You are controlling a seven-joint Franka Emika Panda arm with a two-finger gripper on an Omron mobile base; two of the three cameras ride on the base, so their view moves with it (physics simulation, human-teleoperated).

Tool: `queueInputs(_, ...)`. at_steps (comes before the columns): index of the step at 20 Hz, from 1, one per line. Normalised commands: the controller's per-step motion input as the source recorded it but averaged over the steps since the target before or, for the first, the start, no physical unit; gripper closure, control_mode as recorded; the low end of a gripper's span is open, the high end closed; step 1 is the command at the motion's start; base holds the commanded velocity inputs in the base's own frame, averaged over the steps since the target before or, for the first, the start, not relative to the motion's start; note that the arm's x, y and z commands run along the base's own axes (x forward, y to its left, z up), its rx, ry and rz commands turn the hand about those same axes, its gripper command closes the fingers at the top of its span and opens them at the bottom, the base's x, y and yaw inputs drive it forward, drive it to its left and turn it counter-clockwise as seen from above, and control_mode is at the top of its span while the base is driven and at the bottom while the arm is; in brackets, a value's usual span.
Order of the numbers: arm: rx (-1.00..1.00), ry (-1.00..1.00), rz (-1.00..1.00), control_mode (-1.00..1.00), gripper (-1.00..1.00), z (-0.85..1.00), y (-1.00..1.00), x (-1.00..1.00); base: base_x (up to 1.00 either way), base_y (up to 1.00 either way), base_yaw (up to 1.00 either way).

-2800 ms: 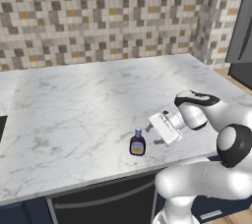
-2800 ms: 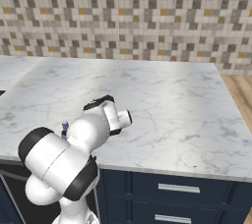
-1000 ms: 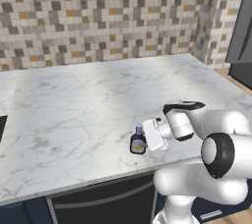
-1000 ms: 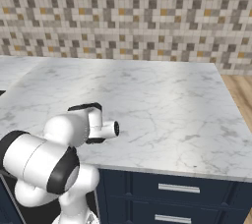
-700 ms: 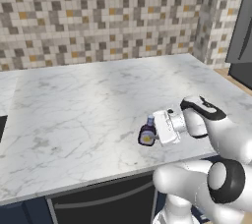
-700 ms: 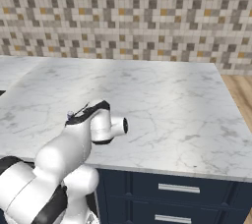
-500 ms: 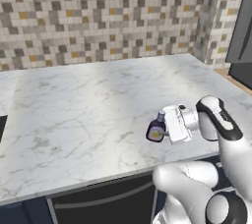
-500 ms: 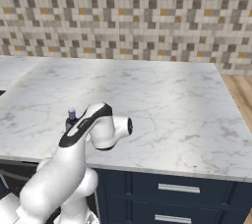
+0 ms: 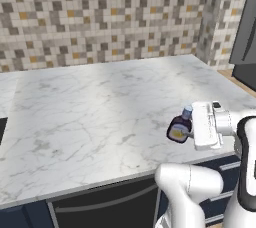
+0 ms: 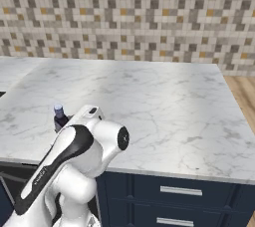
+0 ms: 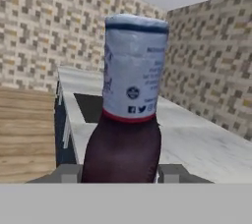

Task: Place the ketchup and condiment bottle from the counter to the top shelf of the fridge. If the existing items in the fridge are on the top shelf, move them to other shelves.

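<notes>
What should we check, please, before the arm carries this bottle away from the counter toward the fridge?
1. Pincer closed on the bottle: ok, fingers flank its body in the hand view.
2. Bottle lifted off the counter: ok, it hangs tilted above the marble.
3. Cap on: ok.
4. Grip firm enough for travel: cannot tell.
5. Which of the two bottles this is: cannot tell, label too blurred.
6. Fridge top shelf free: cannot tell.

The bottle [image 9: 180, 128] sits tilted at the tool [image 9: 192, 128], just left of it, over the table's [image 9: 100, 107] front right part. A tiled wall [image 9: 100, 17] runs behind the table; drawers [image 10: 174, 196] lie beneath its front edge.
</notes>
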Motion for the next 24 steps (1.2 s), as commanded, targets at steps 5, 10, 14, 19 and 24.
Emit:
queueInputs(5, -0.02, 0.01, -0.17, -1.0, 1.0, 1.0, 0.0, -1.0, 0.0, 0.0, 0.0)
queueInputs(10, -0.03, 0.14, -0.11, -1.0, 1.0, 0.79, -0.03, -0.73, 0.0, 0.0, 0.0)
queueInputs(14, -0.01, 0.04, -0.07, -1.0, 1.0, 0.06, -0.11, -0.14, 0.0, 0.0, 0.0)
queueInputs(19, 0.0, 0.0, -0.01, 1.0, 1.0, -0.02, -0.18, 0.0, -0.22, -0.8, -0.03)
queueInputs(24, 0.0, 0.0, 0.0, 1.0, 1.0, 0.0, 0.0, 0.0, -0.44, -1.0, -0.06)
